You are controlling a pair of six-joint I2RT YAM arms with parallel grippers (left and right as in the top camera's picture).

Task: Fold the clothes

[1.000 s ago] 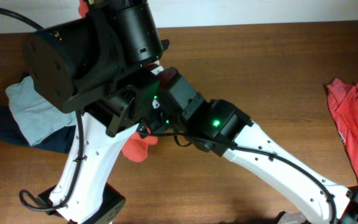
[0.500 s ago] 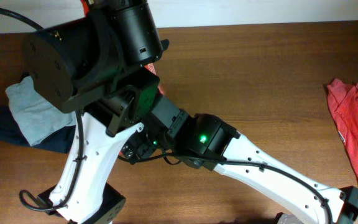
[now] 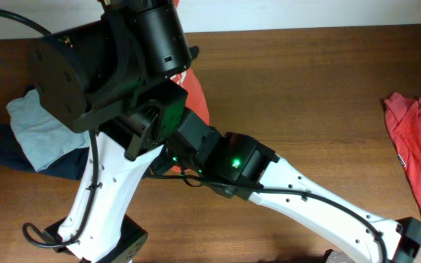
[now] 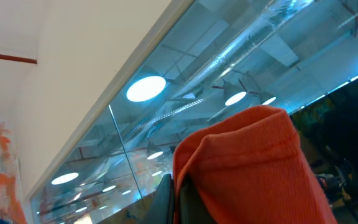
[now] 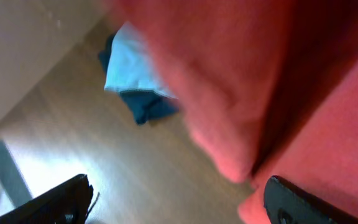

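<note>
Overhead top-down; wrist cams near T-shirt [image 4: 247, 168]

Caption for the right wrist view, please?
Right gripper, jaws open, near blurred orange-red cotton shirt; pale blue garment atop dark navy one on wooden table.

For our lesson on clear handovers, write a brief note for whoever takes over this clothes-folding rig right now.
Left hand: shut on an orange-red T-shirt, held up.
Right hand: open close to that shirt, gripping nothing.
Seemingly done: pale grey-blue garment on the dark navy one, left of the table.
Second orange-red shirt lies rumpled at the right edge.
To do: fold both orange-red shirts.
</note>
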